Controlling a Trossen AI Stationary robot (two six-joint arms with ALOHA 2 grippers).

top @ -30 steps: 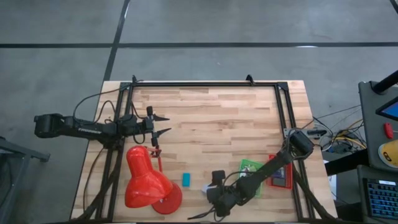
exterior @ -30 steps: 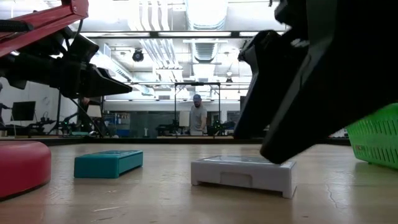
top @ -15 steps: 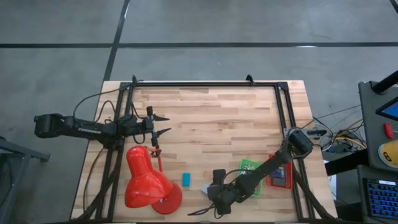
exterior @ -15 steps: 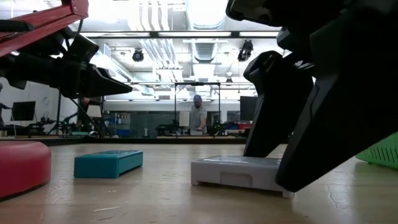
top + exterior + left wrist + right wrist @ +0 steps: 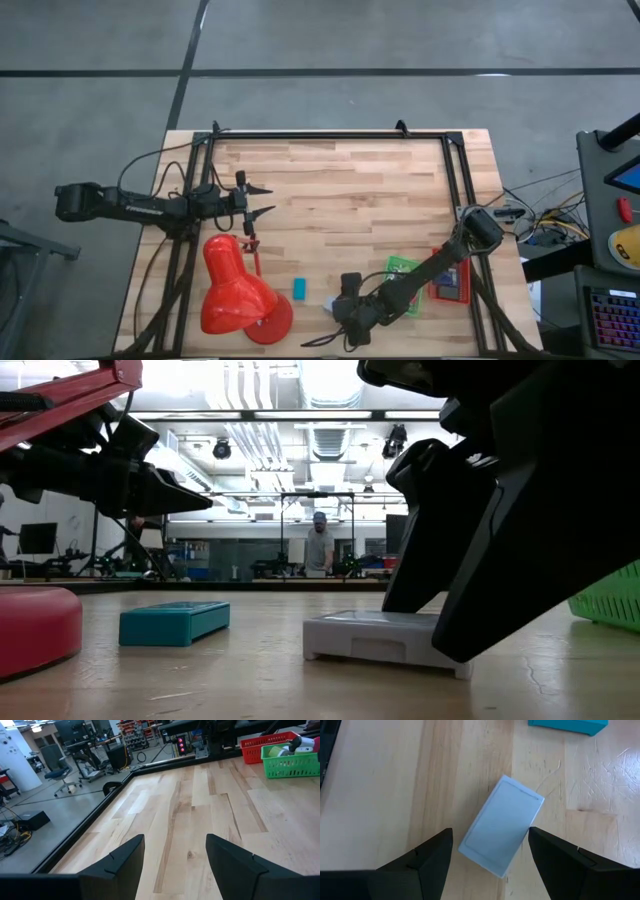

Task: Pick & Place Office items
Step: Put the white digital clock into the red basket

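While the right gripper point(image 5: 490, 857) is held over the white eraser block point(image 5: 501, 825), fingers spread wide w/ nothing held, the block's long axis is seen running diagonal to the gap. Left gripper point(image 5: 262, 200) is parked far off near the lamp point(image 5: 236, 287), fingers apart, empty

Between my own black fingers point(image 5: 427, 865) lies a pale white-grey block point(image 5: 502, 825) on blond striped wood planks point(image 5: 340, 190), with a teal block point(image 5: 173, 622) near it, a glossy red desk lamp point(image 5: 236, 288) beyond, and green point(image 5: 401, 270) and red point(image 5: 450, 287) trays alongside.
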